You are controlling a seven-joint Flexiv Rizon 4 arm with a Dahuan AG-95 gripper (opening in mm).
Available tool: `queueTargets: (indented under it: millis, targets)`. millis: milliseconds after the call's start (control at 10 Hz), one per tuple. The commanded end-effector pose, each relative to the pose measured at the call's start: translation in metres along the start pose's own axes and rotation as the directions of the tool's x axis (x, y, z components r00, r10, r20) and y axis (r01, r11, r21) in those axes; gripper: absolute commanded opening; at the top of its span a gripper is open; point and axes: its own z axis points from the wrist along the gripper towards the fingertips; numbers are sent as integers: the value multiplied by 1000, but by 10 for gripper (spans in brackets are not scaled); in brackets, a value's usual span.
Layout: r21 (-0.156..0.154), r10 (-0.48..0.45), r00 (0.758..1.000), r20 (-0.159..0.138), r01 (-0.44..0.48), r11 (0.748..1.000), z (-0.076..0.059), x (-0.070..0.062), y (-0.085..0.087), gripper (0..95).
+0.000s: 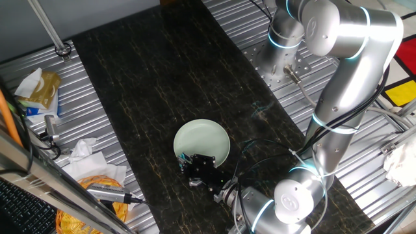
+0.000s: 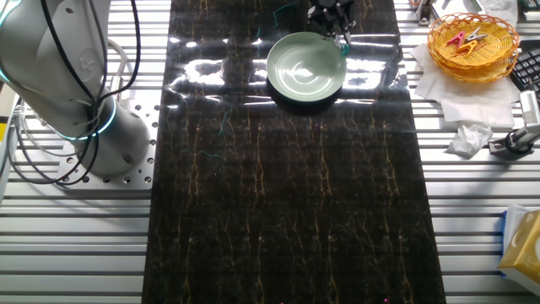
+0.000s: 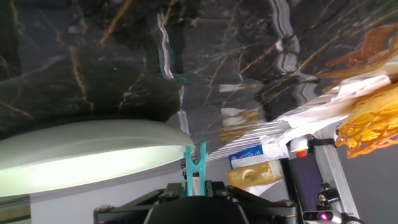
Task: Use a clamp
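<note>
The arm folds low over the counter, its pincer closed on the teal clamp, whose prongs point ahead, at the pale green plate's rim.

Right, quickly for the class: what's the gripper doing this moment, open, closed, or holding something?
Gripper: closed on the teal clamp, prongs pointing at the rim of the plate.
</note>
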Motion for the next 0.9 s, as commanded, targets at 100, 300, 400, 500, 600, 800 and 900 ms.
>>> queueTargets:
  millis: [100, 300, 400, 500, 600, 800, 900]
  targets:
    - [0, -2, 1000, 4, 2, 1000, 11, -9, 2, 0]
    - [0, -4, 1000, 5, 4, 1000, 11, -9, 2, 0]
    - [-1, -6, 1000, 7, 6, 1000, 11, -9, 2, 0]
    - [-4, -9, 1000, 12, 9, 1000, 11, -9, 2, 0]
    - [-9, -5, 1000, 15, 5, 1000, 11, -9, 2, 0]
    - [-12, -3, 1000, 18, 3, 1000, 11, -9, 2, 0]
    - [-13, -2, 1000, 18, 2, 1000, 11, -9, 2, 0]
